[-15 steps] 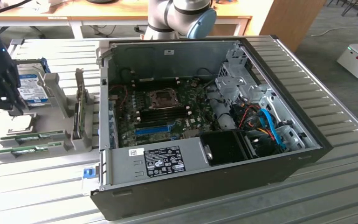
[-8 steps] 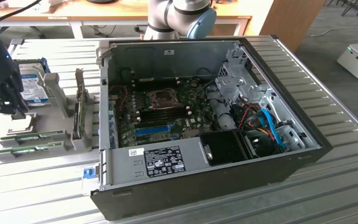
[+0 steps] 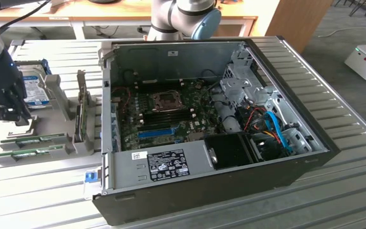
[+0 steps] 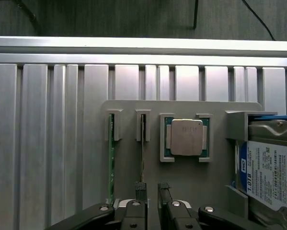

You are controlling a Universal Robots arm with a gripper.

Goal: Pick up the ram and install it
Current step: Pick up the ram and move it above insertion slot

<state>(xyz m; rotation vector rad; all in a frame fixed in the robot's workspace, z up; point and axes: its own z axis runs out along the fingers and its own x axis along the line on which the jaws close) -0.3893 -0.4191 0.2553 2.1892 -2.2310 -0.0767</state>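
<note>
— How does the gripper (image 4: 153, 188) stand?

— Its two black fingertips (image 4: 141, 187) are parted, with a bare gap between them and nothing held. It hangs over the grey holder (image 4: 181, 177), pointing down at it.

— And the ram (image 4: 142, 153)?

— It stands on edge in a slot of the holder and shows as a thin line. It runs straight out from beneath one fingertip, so that finger, not the gap, is in line with it. Whether the finger touches it cannot be told.

— Is there another stick?

— Yes. A second ram stick (image 4: 111, 163), green along its edge, stands in the next slot, parallel to the first. It lies on the far side of the first from the gripper's gap.

— What lies on the gripper's other side?

— A processor chip (image 4: 186, 137) rests flat in its square cradle, just ahead of the other fingertip. Beyond that, a hard drive (image 4: 270, 172) with a blue and white label sits at the holder's end.

— Where is the computer case (image 3: 266, 176)?

— Well apart from the gripper, on the exterior view's right of it. It lies open on the slatted metal table (image 3: 348, 191), with the motherboard (image 3: 183, 119) showing inside.
</note>
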